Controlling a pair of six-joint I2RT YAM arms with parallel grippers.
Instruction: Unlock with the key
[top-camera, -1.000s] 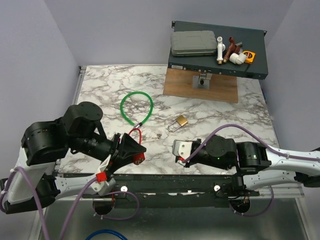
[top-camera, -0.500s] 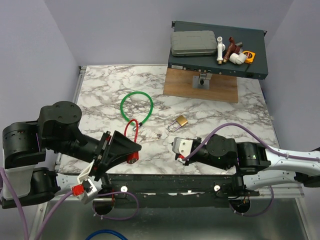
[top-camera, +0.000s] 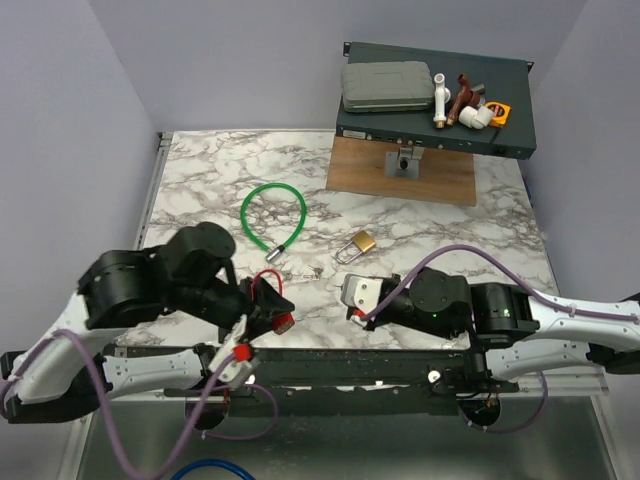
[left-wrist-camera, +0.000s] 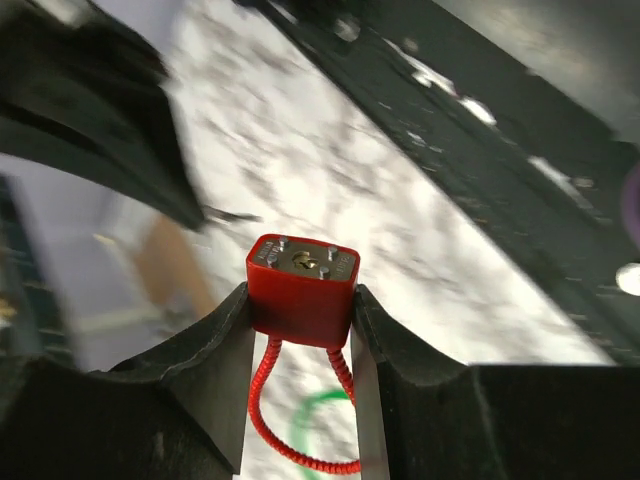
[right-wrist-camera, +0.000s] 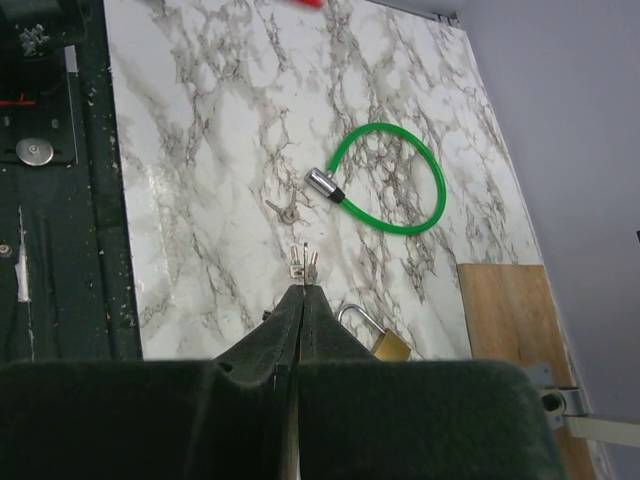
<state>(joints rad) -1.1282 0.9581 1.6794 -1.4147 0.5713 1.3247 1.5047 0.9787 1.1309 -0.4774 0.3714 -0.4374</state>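
From above, the left end effector (top-camera: 278, 318) hangs over the near edge of the tabletop (top-camera: 200, 170), closed partway on a small red lock (top-camera: 283, 321). The lock's red cord loop (top-camera: 268, 285) arches up behind it. The right end effector (top-camera: 348, 297) is held well above the marble with its fingers pressed together and nothing in them. The key (top-camera: 316, 269), a tiny metal speck, lies flat on the tabletop between the two end effectors, nearer the right one and touched by neither. A brass padlock (top-camera: 362, 242) lies just beyond it, and a green cable loop (top-camera: 273, 213) lies further back to the left.

The left wrist view shows the two dark fingers (left-wrist-camera: 215, 350) pinching the red lock by its sides. Its face, with a keyhole in it, points toward the camera, and the cord hangs down between the fingers.

In the right wrist view the closed tips point at the key, which lies well beyond them on the marble. A second small metal piece (right-wrist-camera: 280, 210) lies a little beyond.
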